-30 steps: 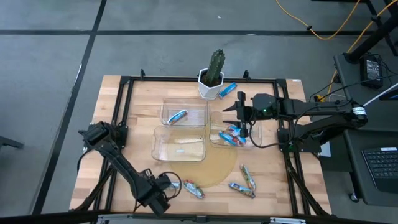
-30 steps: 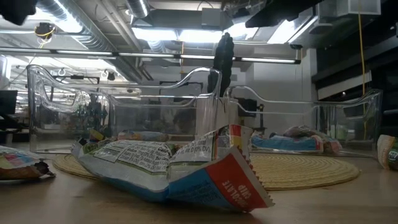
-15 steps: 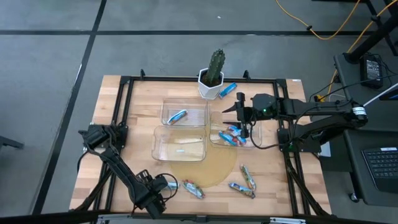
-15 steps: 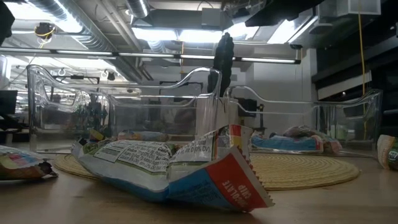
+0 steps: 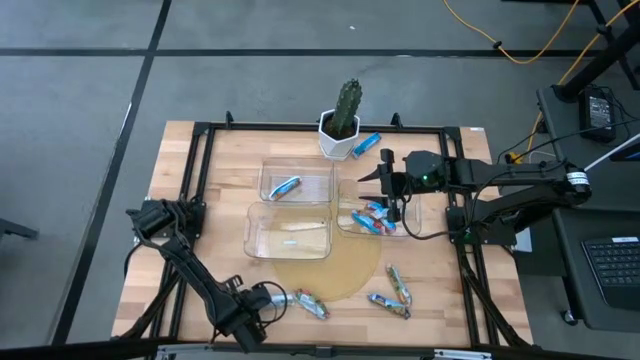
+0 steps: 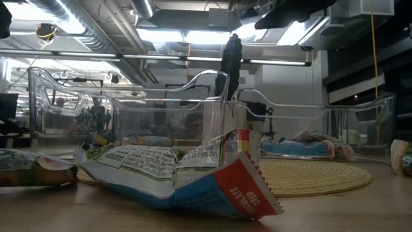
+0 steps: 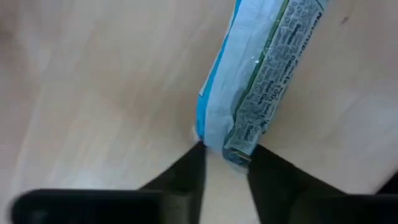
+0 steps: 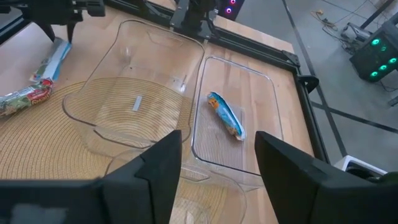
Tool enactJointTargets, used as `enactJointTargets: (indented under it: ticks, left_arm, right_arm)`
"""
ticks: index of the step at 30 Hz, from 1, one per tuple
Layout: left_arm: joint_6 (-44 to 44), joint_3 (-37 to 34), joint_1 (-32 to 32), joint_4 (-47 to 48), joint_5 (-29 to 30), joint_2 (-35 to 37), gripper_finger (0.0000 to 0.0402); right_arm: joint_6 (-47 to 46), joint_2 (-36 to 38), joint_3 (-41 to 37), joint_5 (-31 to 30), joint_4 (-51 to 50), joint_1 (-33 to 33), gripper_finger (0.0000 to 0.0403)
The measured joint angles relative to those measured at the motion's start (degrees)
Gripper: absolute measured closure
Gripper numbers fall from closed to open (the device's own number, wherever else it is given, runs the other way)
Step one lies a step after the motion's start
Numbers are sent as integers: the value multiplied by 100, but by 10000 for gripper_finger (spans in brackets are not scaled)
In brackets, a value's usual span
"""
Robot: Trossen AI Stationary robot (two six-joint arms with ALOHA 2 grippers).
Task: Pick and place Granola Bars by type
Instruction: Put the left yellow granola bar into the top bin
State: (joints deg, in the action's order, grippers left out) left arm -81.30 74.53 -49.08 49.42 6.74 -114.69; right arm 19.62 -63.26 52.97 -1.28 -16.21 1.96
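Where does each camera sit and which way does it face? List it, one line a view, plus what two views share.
High: above the table, facing down at a slant; both arms, the left gripper and the right gripper show.
Low: at tabletop height, facing level across a packet to the bins; dark arm parts at the top.
Left wrist: on the left arm, facing the tabletop; its fingers are closing on a blue bar.
Right wrist: above the bins, facing down; its open fingers show.
Shared: high and right wrist both show the lone bar in one bin.
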Motion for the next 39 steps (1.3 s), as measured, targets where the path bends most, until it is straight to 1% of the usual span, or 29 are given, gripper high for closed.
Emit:
enactJointTargets:
  ticks: [4,5,9,11,16,21,24,28,30,32,35,37,39]
  left_arm:
    - [2,-4,-20,-148,18,52,377]
    - [0,-8,-47,-177,74,80,388]
    - [-47,-49,-145,-228,495,248,396]
    - [-46,-49,-171,-297,742,476,399]
    - [-46,-34,-374,-675,1734,1062,399]
    - [-44,-29,-485,-898,2552,1724,399]
    - [64,-29,-562,-937,3365,2155,399]
    - [794,-25,-601,-1194,4730,2741,399]
    - [1400,-25,-594,-1479,5362,3013,399]
    - [2157,-18,-590,-1864,5791,3262,399]
    - [3277,-16,-590,-2459,6080,3551,399]
    - [4097,-16,-590,-2998,6107,3722,399]
    - [5076,-16,-589,-3732,6048,3882,400]
  right_arm:
    - [-2,0,0,-2,-1,0,198]
    - [-2,0,0,-3,-2,0,198]
    - [-2,0,0,-6,0,0,198]
    - [-2,0,0,-9,0,0,198]
    - [-7,0,0,-11,-2,0,198]
    - [-7,0,0,-14,-13,0,198]
    - [-7,0,0,-15,-17,0,198]
    - [-7,0,0,-15,-16,0,198]
    - [-7,0,0,-15,-15,0,198]
    - [-7,0,0,-15,-15,0,198]
    - [-7,0,0,-15,-15,0,198]
    - [-7,0,0,-15,-15,0,198]
    - [-7,0,0,-15,-15,0,198]
